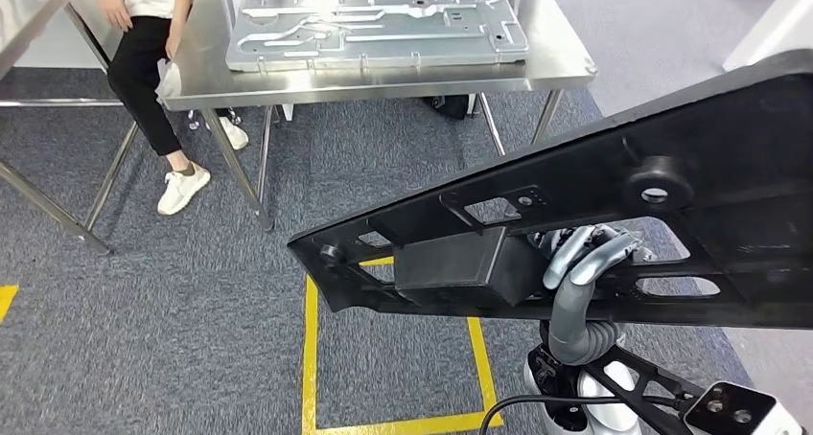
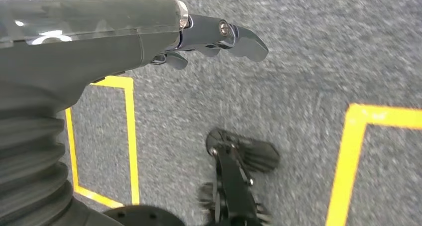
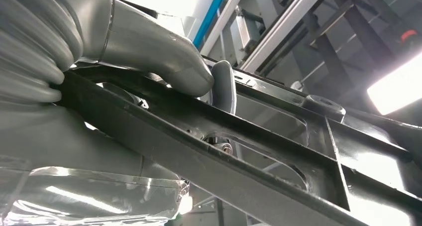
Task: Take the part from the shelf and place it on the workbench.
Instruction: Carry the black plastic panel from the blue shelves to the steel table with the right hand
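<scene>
A: The part in the right hand looks like matt black moulded plastic; the hand's cover is smooth grey and slightly glossy.

B: The workbench is brushed, shiny metal; the plate on it is dull pale metal; the carpet is rough grey cloth, marked with glossy yellow tape.

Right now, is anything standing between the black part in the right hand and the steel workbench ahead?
Open carpet lies between the black part, held by the right hand, and the workbench. A silver plate already covers much of its top, and a person sits at its left corner.
</scene>
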